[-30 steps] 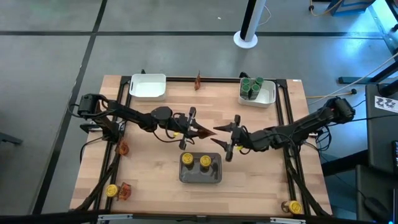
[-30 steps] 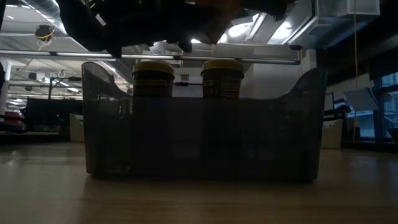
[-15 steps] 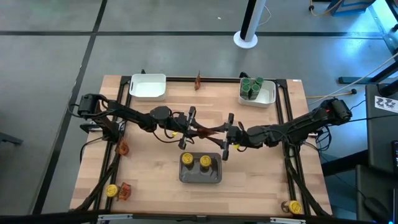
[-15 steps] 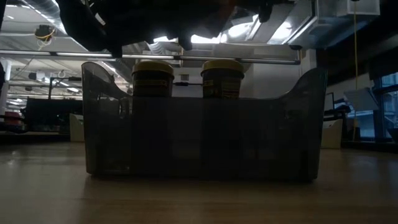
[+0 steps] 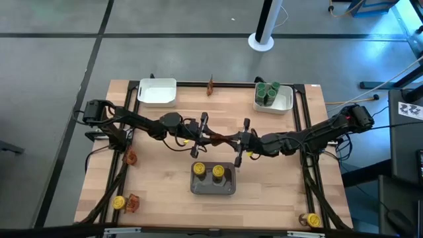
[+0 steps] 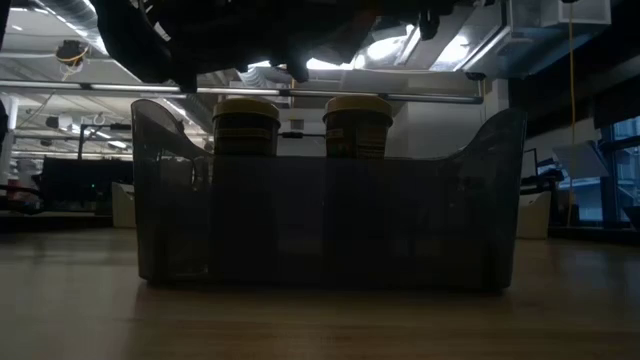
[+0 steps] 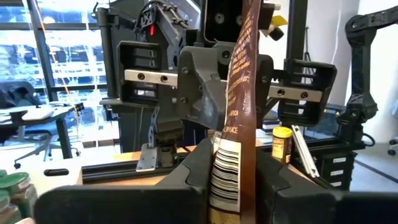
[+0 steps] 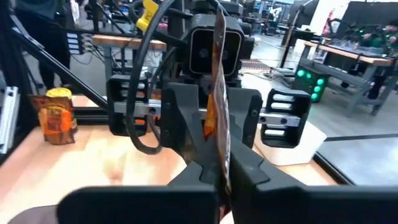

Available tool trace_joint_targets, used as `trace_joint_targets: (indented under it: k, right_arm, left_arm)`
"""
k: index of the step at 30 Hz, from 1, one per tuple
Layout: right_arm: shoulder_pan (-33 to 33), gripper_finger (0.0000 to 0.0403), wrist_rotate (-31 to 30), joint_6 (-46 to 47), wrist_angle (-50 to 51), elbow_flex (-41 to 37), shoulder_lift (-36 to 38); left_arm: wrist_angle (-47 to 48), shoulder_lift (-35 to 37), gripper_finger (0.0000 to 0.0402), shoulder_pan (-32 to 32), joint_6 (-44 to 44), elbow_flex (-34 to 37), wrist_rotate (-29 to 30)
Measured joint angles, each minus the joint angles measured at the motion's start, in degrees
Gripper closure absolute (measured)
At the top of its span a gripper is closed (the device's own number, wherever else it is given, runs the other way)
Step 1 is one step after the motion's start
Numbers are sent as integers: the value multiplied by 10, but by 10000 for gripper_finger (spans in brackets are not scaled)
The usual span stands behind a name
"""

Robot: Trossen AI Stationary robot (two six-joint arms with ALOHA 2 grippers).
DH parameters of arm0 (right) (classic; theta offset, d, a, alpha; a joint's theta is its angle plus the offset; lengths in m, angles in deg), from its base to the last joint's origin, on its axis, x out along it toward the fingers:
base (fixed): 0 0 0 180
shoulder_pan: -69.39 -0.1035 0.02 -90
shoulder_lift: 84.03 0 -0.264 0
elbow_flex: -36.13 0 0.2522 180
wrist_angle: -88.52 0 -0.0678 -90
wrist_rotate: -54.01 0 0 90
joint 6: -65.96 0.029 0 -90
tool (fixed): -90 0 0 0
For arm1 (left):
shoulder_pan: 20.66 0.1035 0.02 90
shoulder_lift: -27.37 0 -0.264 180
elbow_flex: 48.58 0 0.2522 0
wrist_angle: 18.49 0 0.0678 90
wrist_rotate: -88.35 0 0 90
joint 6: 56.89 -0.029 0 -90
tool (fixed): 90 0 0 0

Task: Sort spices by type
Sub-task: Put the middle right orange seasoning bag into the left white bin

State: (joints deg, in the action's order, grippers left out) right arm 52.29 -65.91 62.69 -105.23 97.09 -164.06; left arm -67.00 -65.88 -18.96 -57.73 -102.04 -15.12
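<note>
Above the grey tray [image 5: 213, 190] of two yellow-lidded jars [image 5: 198, 170], left tool [image 5: 206, 136] and right tool [image 5: 242, 141] both clamped on one packet [image 5: 223, 139].

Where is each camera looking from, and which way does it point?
High view: above, looking straight down; both arms meet over the table, holding one packet.
Low view: at table height, looking level at the grey tray; arms dark overhead.
Left wrist view: on the left arm, facing the right gripper; own fingers pinch the packet.
Right wrist view: on the right arm, facing the left gripper.
Shared: both wrist views show the same packet.
</note>
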Motion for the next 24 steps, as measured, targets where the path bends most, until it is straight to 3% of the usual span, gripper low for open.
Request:
trace_joint_targets:
  k: [6, 16, 24]
  right_arm:
    - [0, 395, -5, -2, 10, 0, 0]
    - [-1, 398, -5, -11, 9, 0, 0]
    - [-1, 399, -5, -1, 31, 0, 0]
  left_arm:
    - [-2, 0, 332, -1, -13, 0, 2]
    - [7, 0, 321, -1, 43, 0, 2]
    - [55, 23, 242, 3, 46, 0, 2]
